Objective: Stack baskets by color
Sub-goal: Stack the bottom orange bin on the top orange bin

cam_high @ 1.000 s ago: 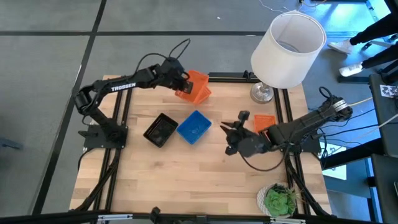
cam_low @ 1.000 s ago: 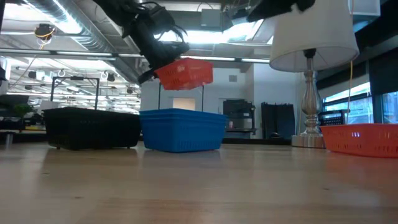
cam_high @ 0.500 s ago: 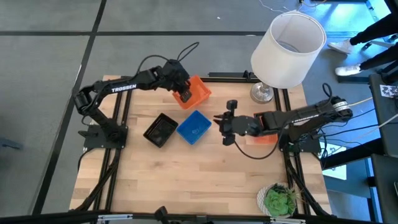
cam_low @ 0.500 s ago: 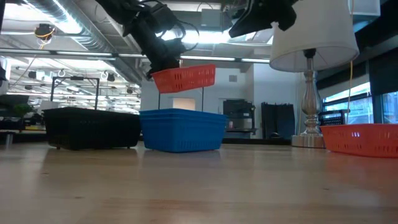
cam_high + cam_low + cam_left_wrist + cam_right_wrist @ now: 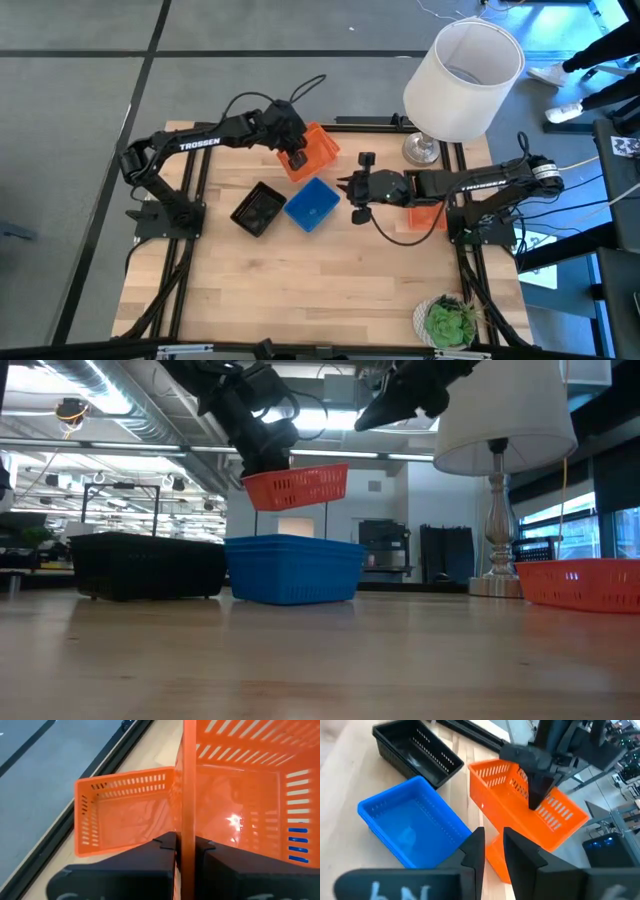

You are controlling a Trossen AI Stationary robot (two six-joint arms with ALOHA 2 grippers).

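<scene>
Since the earlier frame, the right hand point(image 5: 352, 190) has been swung from 4 o'clock toward the tabletop point(image 5: 300, 290) centre, empty, fingers slightly parted, beside the blue baskets point(image 5: 312, 204). Low view: an orange basket point(image 5: 296, 485) is held aloft over the blue stack — black baskets point(image 5: 150, 565) alongside. Left wrist view: the left hand point(image 5: 184, 847) is clamped on that basket's wall, another orange basket point(image 5: 125, 812) below.

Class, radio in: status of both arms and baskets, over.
Left gripper shut on raised orange basket. Right gripper empty, beside blue baskets. Nothing blocking.
</scene>
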